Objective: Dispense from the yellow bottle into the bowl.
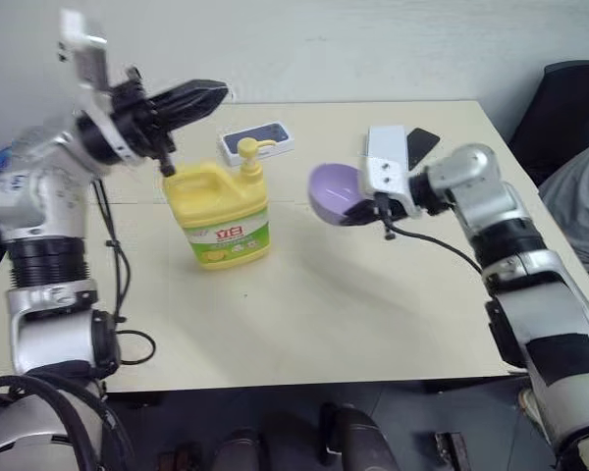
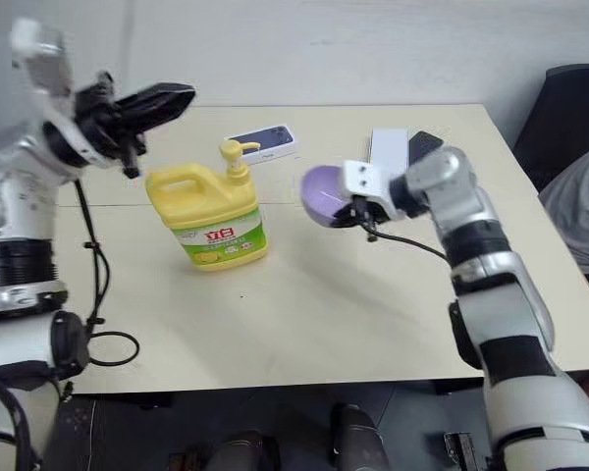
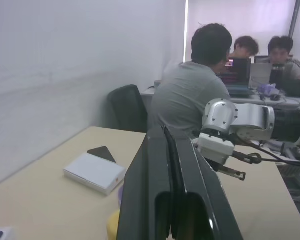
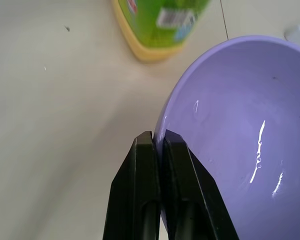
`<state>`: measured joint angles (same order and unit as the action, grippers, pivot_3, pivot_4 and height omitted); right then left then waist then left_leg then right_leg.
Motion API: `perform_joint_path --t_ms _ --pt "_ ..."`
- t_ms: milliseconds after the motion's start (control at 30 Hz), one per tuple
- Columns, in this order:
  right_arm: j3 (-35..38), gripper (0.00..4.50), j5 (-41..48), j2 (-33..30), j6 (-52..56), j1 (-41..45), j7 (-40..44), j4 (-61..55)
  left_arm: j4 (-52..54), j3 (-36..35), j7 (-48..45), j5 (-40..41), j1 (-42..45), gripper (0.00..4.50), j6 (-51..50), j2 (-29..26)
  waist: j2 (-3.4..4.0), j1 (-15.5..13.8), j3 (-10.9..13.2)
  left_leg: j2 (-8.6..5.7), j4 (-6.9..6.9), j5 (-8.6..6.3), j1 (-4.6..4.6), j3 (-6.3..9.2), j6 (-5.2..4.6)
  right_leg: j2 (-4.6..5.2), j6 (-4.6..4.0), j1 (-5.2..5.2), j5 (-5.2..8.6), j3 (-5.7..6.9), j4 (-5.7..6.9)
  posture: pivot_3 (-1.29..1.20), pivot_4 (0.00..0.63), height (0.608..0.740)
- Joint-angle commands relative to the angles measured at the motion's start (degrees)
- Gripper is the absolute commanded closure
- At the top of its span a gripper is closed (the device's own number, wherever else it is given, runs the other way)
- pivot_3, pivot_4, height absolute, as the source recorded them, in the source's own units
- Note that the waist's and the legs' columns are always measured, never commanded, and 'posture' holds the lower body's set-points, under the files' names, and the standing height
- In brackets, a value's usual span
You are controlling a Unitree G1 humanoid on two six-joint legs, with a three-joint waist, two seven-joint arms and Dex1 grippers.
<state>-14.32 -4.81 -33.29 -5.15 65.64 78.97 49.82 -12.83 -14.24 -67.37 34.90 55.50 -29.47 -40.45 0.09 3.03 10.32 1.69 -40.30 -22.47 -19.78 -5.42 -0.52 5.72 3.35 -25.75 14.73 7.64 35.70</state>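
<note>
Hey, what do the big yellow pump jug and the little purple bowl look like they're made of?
The big yellow pump jug: likely opaque moulded plastic with a soft sheen, handle formed in one piece, glossy green-and-white label.

The little purple bowl: probably smooth, thin-walled plastic; bright glossy streaks show inside it. The right gripper pinches its rim.

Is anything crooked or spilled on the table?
Nothing is spilled. The odd thing is the purple bowl: it is tipped up on its side off the table, its rim pinched in the right hand. The yellow bottle stands upright, and the shut left hand hovers above it, apart from the pump.
</note>
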Motion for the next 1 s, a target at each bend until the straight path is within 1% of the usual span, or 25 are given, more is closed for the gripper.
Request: perform_joint_path --t_ms 33,100,167,233,333,433,500,567,633,733,767,800,833,867,900,933,1000 --pt "3.09 4.50 -0.12 -5.28 -2.17 -6.07 -3.76 -1.23 8.17 -0.59 -3.28 0.07 -11.54 4.48 0.29 -4.01 0.01 -0.03 0.01 -0.01 0.03 0.00 0.04 0.00 0.00 0.00 0.00 0.04 0.00 -0.02 -0.02 0.00 0.150 0.740" --pt "3.73 4.50 0.01 -7.17 -2.81 -10.62 -5.09 -1.77 12.29 -2.31 -2.88 0.25 -20.58 4.48 0.64 -5.08 0.01 -0.10 0.01 0.03 0.05 0.00 0.12 -0.03 0.00 -0.01 -0.01 0.11 0.00 -0.06 -0.06 0.00 0.150 0.740" --pt "4.18 4.50 0.19 -8.06 -3.31 -13.59 -6.28 -1.90 14.80 -4.28 -0.73 1.17 -27.42 4.48 0.89 -4.23 -0.02 -0.18 0.12 0.07 0.01 0.01 0.13 -0.05 0.01 -0.03 -0.02 0.13 0.01 -0.08 -0.03 0.00 0.150 0.740" --pt "4.72 4.50 0.28 -8.32 -3.79 -15.66 -8.11 -1.50 16.15 -4.85 0.54 0.23 -33.52 4.48 3.51 -3.02 -0.01 -0.03 0.18 0.09 -0.05 0.01 0.14 -0.10 0.02 -0.02 -0.02 0.12 0.01 -0.16 0.00 0.00 0.150 0.740" --pt "5.86 4.50 0.79 -8.23 -4.11 -17.92 -10.70 -1.45 17.29 -3.95 1.86 -2.30 -40.80 3.92 7.33 -1.63 -0.01 -0.23 0.18 0.11 0.06 0.01 0.48 -0.20 0.03 0.15 -0.04 0.30 0.02 -0.28 0.03 0.00 0.150 0.740" --pt "7.57 3.77 2.81 -8.65 -4.68 -19.84 -10.28 -3.11 18.18 -3.49 2.67 -4.01 -46.43 3.08 10.91 -0.62 -0.01 -0.82 0.18 0.11 0.08 0.01 0.49 -0.22 0.04 0.23 -0.05 0.30 0.03 -0.29 0.00 0.00 0.150 0.740" --pt "10.76 3.07 6.28 -8.72 -6.24 -20.95 -10.11 -4.92 18.76 -3.56 1.85 -5.13 -50.56 2.42 13.13 -1.09 0.00 -1.30 0.19 0.09 0.07 0.01 0.47 -0.25 0.03 0.28 -0.05 0.29 0.02 -0.28 -0.02 0.00 0.150 0.740" --pt "15.01 2.38 10.70 -8.44 -12.30 -22.28 -10.42 -7.13 18.07 -4.37 3.05 -7.59 -54.37 1.80 17.01 -0.79 0.07 -1.44 0.22 0.07 0.07 0.00 0.47 -0.25 0.02 0.35 -0.05 0.29 0.02 -0.26 -0.02 0.00 0.150 0.740" --pt "20.63 1.67 18.08 -7.41 -13.70 -25.07 -9.40 -12.39 17.46 -5.59 4.68 -9.65 -58.25 1.19 19.81 -0.67 0.09 -1.49 0.24 0.05 0.07 0.00 0.48 -0.25 0.02 0.42 -0.04 0.29 0.02 -0.24 -0.01 0.00 0.150 0.740" --pt "23.91 0.63 25.20 -6.80 -11.15 -31.82 -7.10 -23.05 17.02 -6.58 6.07 -11.00 -62.40 0.31 23.60 0.08 0.09 -1.64 0.24 0.08 0.15 0.00 0.49 -0.20 0.01 0.42 -0.04 0.30 0.02 -0.18 -0.06 0.00 0.150 0.740" --pt "24.21 0.23 26.90 -6.53 -9.07 -35.04 -7.24 -27.50 17.38 -6.66 7.27 -11.87 -63.68 0.31 24.89 0.71 0.08 -1.78 0.23 0.08 0.16 -0.01 0.48 -0.18 0.01 0.43 -0.04 0.31 0.02 -0.14 -0.08 0.00 0.150 0.740" --pt "23.94 0.04 27.61 -5.61 -7.32 -40.37 -9.12 -33.76 17.67 -6.18 8.02 -13.32 -65.78 0.31 27.24 1.57 0.08 -1.86 0.23 0.08 0.16 -0.01 0.48 -0.15 -0.01 0.45 -0.04 0.33 0.02 -0.11 -0.10 0.00 0.150 0.740" --pt "21.83 0.04 28.76 -5.64 -6.00 -47.57 -7.58 -40.59 17.56 -5.24 10.57 -16.74 -67.87 0.31 30.31 2.67 0.10 -2.20 0.20 0.07 0.18 -0.03 0.51 -0.14 -0.03 0.49 -0.04 0.37 0.02 -0.10 -0.11 0.00 0.150 0.740" --pt "19.46 0.04 27.38 -4.99 -10.25 -53.42 -5.84 -44.17 17.81 -4.64 13.24 -19.08 -69.12 0.31 32.71 4.29 0.10 -2.51 0.12 0.06 0.23 -0.05 0.50 -0.13 -0.07 0.52 -0.04 0.37 0.02 -0.07 -0.16 0.00 0.150 0.740" --pt "17.56 0.04 27.41 -4.37 -11.21 -58.45 -4.50 -47.07 18.93 -3.79 15.45 -20.27 -69.90 0.31 32.19 5.39 0.04 -2.86 0.07 0.07 0.32 -0.08 0.56 -0.13 -0.07 0.52 -0.05 0.40 0.03 -0.06 -0.21 0.00 0.150 0.740" --pt "16.49 0.04 27.54 -4.09 -11.64 -61.31 -3.72 -48.61 19.75 -3.29 16.92 -20.83 -70.20 0.31 31.49 6.07 0.01 -3.03 0.10 0.07 0.39 -0.11 0.59 -0.16 -0.06 0.46 -0.04 0.42 0.03 -0.06 -0.27 0.00 0.150 0.740" --pt "16.16 0.04 26.21 -2.95 -14.61 -64.32 -4.84 -48.22 21.30 -2.77 19.35 -20.54 -69.67 0.31 31.00 7.88 0.00 -3.07 0.16 0.00 0.29 -0.16 0.56 -0.27 -0.18 0.49 0.00 0.41 0.00 -0.09 -0.23 0.00 0.150 0.740"
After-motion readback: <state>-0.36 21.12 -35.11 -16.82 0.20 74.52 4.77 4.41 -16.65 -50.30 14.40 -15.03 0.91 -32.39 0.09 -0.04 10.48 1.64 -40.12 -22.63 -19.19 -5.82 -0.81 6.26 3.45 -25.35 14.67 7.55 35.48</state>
